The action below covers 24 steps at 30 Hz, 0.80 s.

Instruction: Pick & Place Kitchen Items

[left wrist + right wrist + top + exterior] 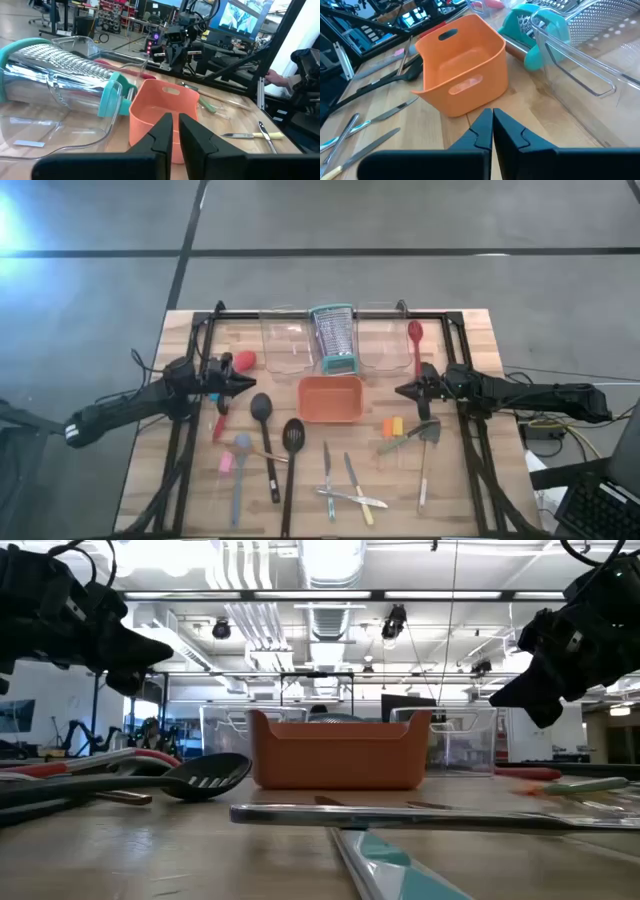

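- We judge that no kitchen item is in hand yet, so the step is choosing and reaching for a first utensil.
- The kitchen items lie flat on the pale wooden table [470, 340], mostly on the side of the orange plastic tub [330, 398] away from the clear bins: a black solid spoon [264, 425], a black slotted turner [291, 455], a grey spatula with a long handle [240, 470], small knives [352, 485] and orange-handled tools [392, 426]. A red spoon [415, 340] lies apart, beside the clear plastic bin [385, 345] on the right.
- To do this well, we should spread the fingers before descending, come straight down over a handle lying clear of its neighbours, and close across its narrow width; the crossed knives look harder to separate.
- The steel grater with teal rims [333, 338] lies on its side between the bins and is best left alone.
- Our left gripper [246, 384] hovers above the table on the left of the tub, pointing toward it, fingers nearly together and holding nothing.
- Our right gripper [403, 391] hovers on the tub's right, facing inward, fingers pressed shut and empty.
- Both arms reach in low and roughly level from the table's sides, and from table height both grippers hang clear of the surface.
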Motion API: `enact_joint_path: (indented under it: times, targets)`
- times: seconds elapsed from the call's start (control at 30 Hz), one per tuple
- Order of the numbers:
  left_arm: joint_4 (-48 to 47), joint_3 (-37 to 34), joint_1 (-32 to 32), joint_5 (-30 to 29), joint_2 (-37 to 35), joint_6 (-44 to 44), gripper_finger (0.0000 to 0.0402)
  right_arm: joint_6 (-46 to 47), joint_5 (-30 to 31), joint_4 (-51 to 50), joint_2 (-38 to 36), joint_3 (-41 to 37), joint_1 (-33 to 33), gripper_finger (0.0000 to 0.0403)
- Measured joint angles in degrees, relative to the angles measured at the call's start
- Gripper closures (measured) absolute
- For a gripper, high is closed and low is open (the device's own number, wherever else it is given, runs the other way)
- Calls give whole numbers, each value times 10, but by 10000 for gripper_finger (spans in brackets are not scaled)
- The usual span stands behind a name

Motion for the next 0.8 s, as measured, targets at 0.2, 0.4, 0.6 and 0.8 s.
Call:
enact_joint_path:
  times: [0.2,0.4,0.6,0.8]
  targets:
    - [0,0,0,0,0,0,362,0,0,0,0,0,0,394]
    - [0,0,0,0,0,0,366,0,0,0,0,0,0,394]
    - [0,0,0,0,0,0,363,0,0,0,0,0,0,394]
    - [0,0,0,0,0,0,365,0,0,0,0,0,0,394]
